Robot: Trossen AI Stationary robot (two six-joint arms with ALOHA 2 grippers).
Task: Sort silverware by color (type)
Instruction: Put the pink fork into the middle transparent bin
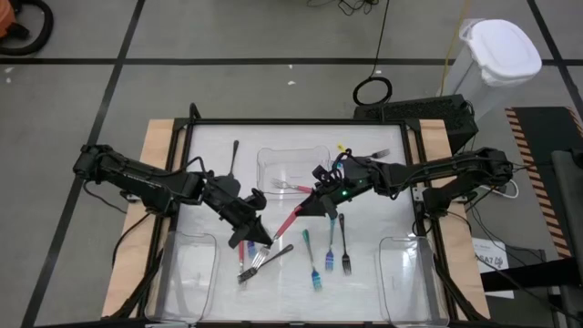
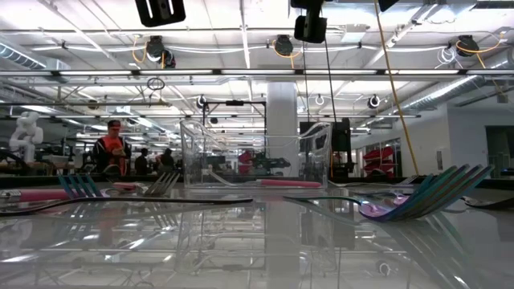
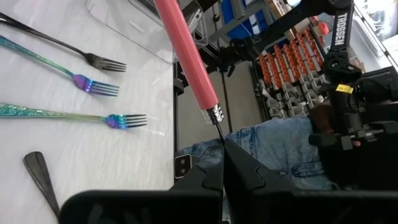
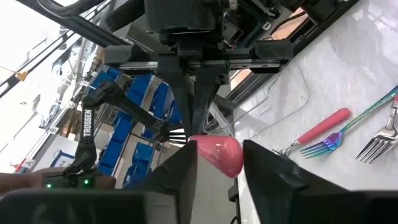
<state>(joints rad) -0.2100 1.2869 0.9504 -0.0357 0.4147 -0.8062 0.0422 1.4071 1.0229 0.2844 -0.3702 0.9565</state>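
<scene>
Pink-handled fork (image 3: 186, 56), tines hidden

We see the bench (image 1: 301, 273) from above, with the left gripper (image 1: 258, 234) and the right gripper (image 1: 321, 202) meeting over its middle, a fork (image 1: 290, 220) stretched in the air between them. A tray (image 1: 291, 162) sits behind the grippers at the bench's middle back holding one utensil (image 1: 293, 186), while two more trays occupy the front left corner (image 1: 187, 273) and front right corner (image 1: 408, 273). A lone utensil (image 1: 234, 157) lies to the left of the back tray, a cluster of forks (image 1: 257, 262) lies just below the left gripper, and three forks (image 1: 328, 248) lie side by side in front of the right gripper.
</scene>
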